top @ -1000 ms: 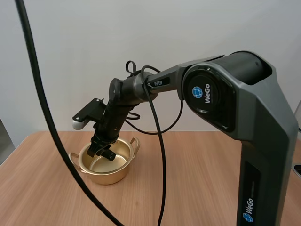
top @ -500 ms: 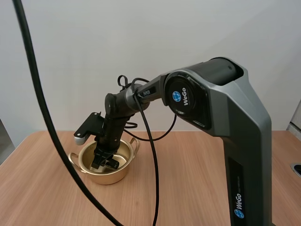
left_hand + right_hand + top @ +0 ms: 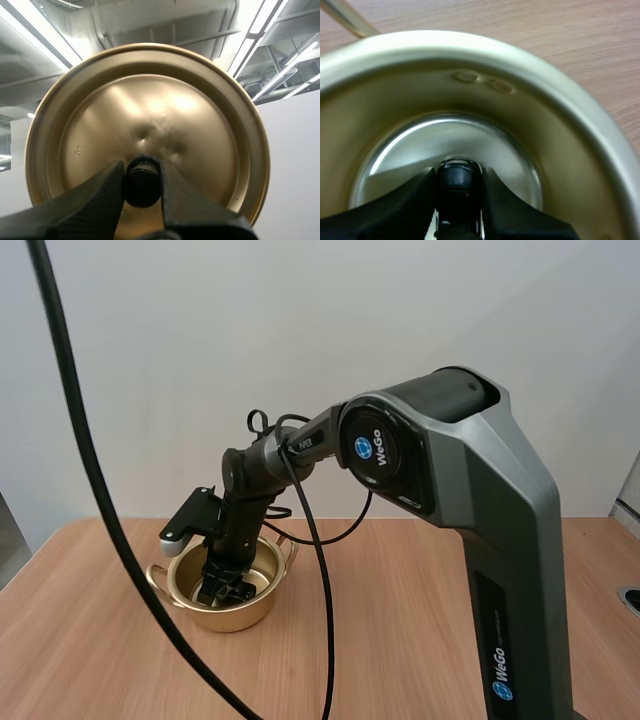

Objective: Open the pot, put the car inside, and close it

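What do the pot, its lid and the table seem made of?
The round gold pot looks like thin shiny metal, perhaps anodised aluminium: bright reflections, rivets. The round gold lid matches. The light brown table shows wood grain, possibly laminate.

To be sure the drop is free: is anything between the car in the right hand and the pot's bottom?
Nothing visible. The right hand holds the car inside the open pot, above its bare bottom. The left hand holds the lid off the pot.
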`<state>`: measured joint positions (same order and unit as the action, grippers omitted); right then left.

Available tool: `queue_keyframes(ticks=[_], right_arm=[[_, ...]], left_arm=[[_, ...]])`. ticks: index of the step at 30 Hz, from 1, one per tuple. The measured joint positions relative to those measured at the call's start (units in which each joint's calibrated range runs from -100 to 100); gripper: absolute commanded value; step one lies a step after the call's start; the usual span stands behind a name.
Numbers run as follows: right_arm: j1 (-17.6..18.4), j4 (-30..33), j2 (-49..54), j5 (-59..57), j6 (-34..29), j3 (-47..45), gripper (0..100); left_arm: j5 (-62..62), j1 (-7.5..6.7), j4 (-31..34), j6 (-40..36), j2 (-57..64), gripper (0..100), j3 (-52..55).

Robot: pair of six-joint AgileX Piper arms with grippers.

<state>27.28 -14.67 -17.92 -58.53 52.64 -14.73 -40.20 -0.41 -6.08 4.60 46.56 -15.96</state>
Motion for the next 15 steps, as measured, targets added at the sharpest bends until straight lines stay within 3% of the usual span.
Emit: queue_keyframes(ticks=[5,9,11,13,15], right_arm=[[0.00,0.00,0.00,0.41,0.00,0.00,3],[0.00,0.00,0.00,0.41,0.00,0.00,48],[0.00,0.00,0.00,0.41,0.00,0.00,65],[0.00,0.00,0.00,0.41,0.00,0.00,75],[0.00,0.00,0.00,0.41,0.00,0.00,76]], left_arm=[[0.00,0.00,0.00,0.00,0.00,0,0.00],[0.00,0.00,0.00,0.00,0.00,0,0.00],[0.00,0.00,0.00,0.00,0.00,0,0.00],[0.00,0.00,0.00,0.00,0.00,0,0.00],[0.00,0.00,0.00,0.00,0.00,0,0.00]])
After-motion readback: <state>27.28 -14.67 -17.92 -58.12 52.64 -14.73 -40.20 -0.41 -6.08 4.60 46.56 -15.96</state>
